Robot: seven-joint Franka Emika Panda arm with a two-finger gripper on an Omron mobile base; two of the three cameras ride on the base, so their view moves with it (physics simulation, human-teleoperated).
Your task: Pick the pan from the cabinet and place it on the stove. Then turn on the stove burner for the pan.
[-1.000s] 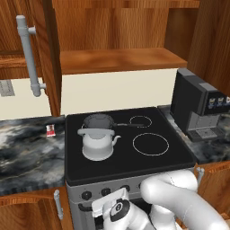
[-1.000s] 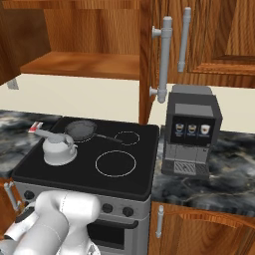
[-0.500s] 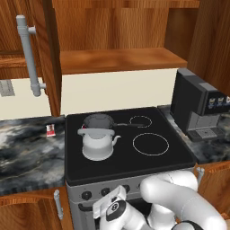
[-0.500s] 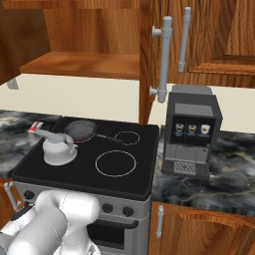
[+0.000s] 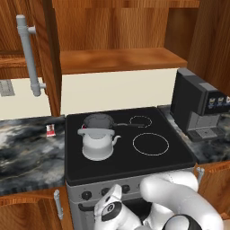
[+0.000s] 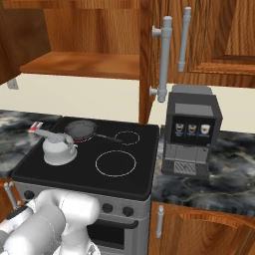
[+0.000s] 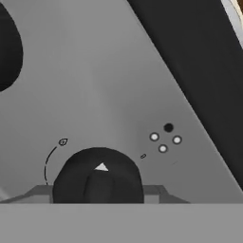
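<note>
Claw at a black knob (image 7: 97, 174) on the stove's (image 5: 126, 157) grey front.

Its fingers are hidden at the knob, so whether the claw is gripping it cannot be told. The pan (image 5: 99, 121) is sitting on the back left of the cooktop, just behind the white kettle (image 5: 97, 144), under the open cabinet (image 5: 119, 58); a coffee machine (image 6: 191, 130) is standing to the right.

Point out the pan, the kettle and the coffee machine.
pan (image 6: 82, 130), right base view, dark inside of the bowl.
kettle (image 5: 97, 143), left base view, white body.
coffee machine (image 6: 190, 132), right base view, front panel.
</note>
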